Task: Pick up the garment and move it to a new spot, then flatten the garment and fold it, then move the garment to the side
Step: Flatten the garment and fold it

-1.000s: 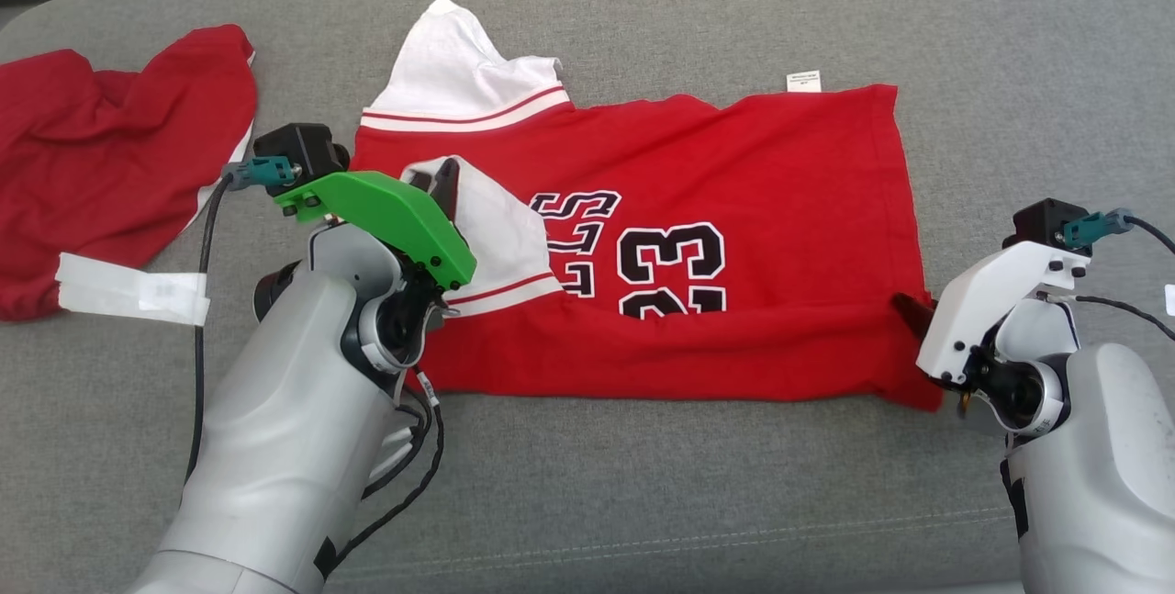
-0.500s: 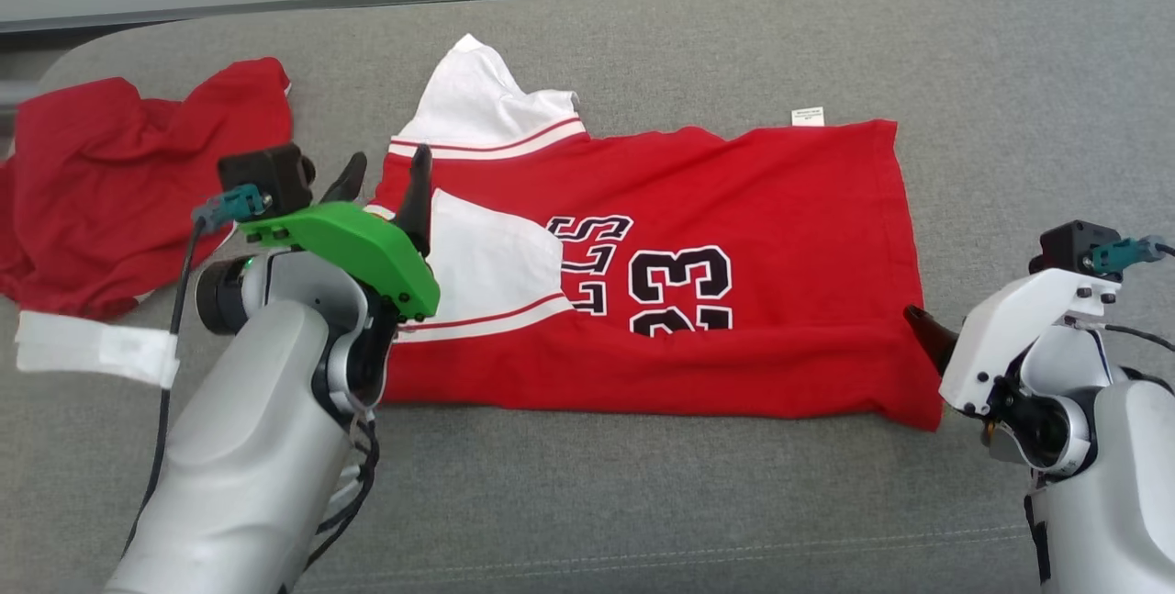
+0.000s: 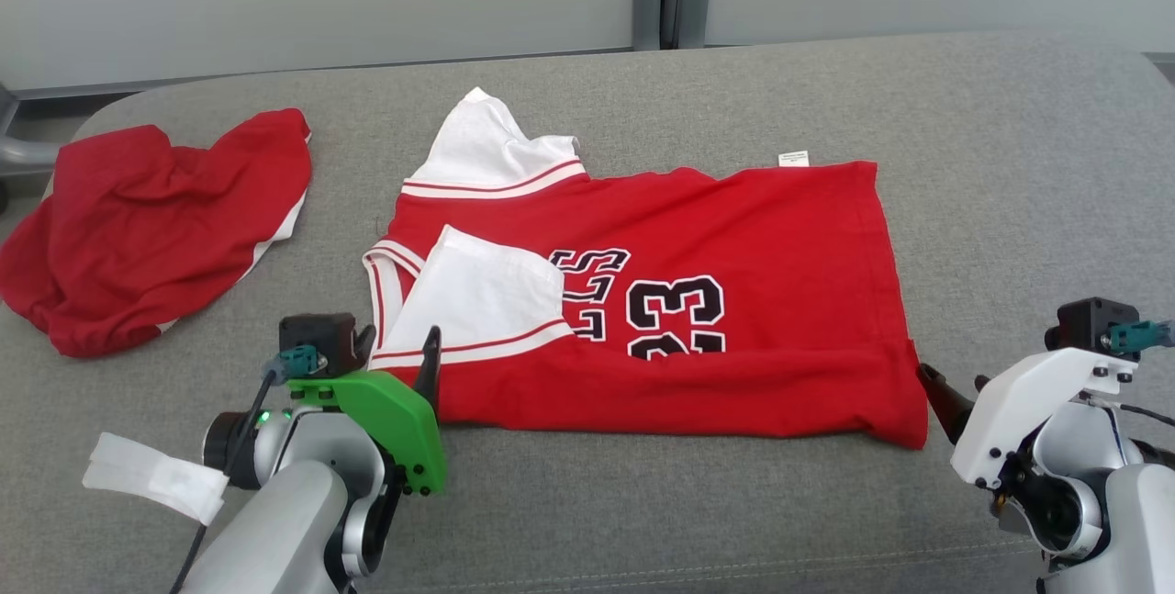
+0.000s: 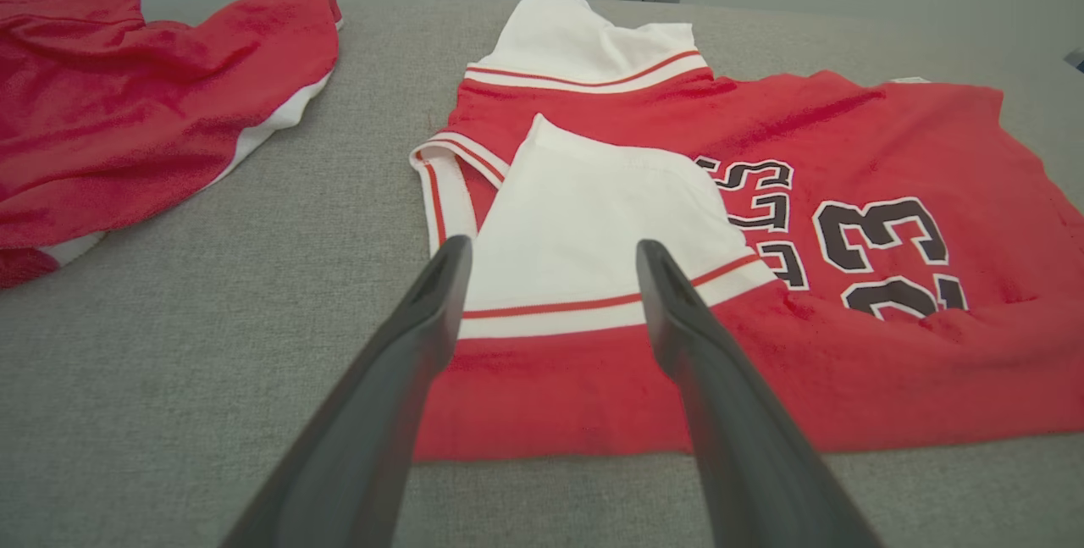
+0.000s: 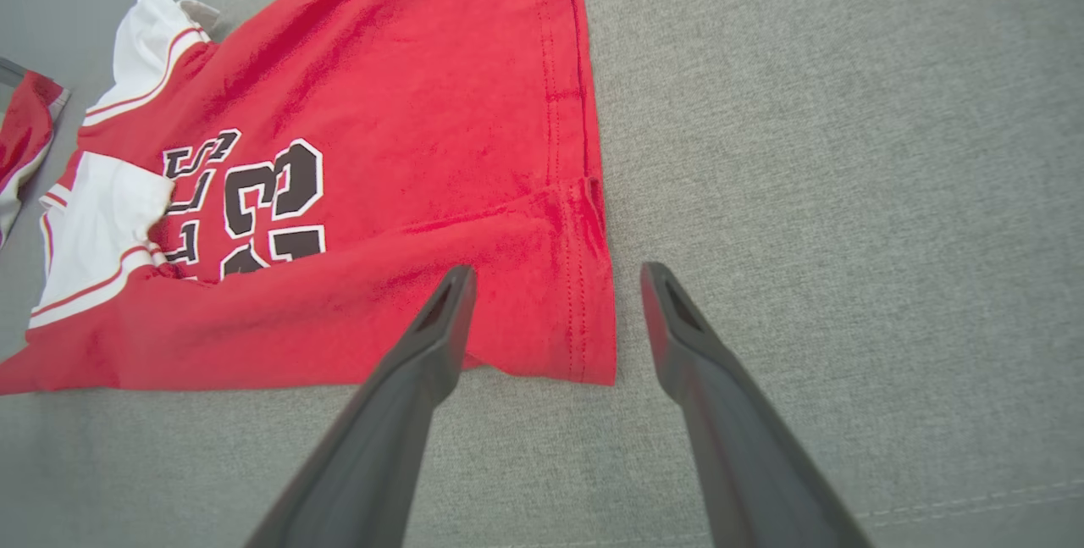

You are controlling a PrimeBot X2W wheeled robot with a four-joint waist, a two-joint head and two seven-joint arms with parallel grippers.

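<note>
- Head view: jersey [image 3: 716, 300] lies mid-couch [image 3: 1010, 162], flattened, with the near edge and one sleeve folded in.
- Left gripper [image 3: 397, 348] and right gripper [image 3: 957, 387] are both spread wide and empty, at its near corners.
- Remaining, likely: further folds, then shifting it aside.

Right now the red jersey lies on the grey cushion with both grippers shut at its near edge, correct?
No: both grippers are open, not shut. The left wrist view shows the left gripper spread wide by the jersey; the right wrist view shows the right gripper spread at its hem corner. The rest holds.
</note>
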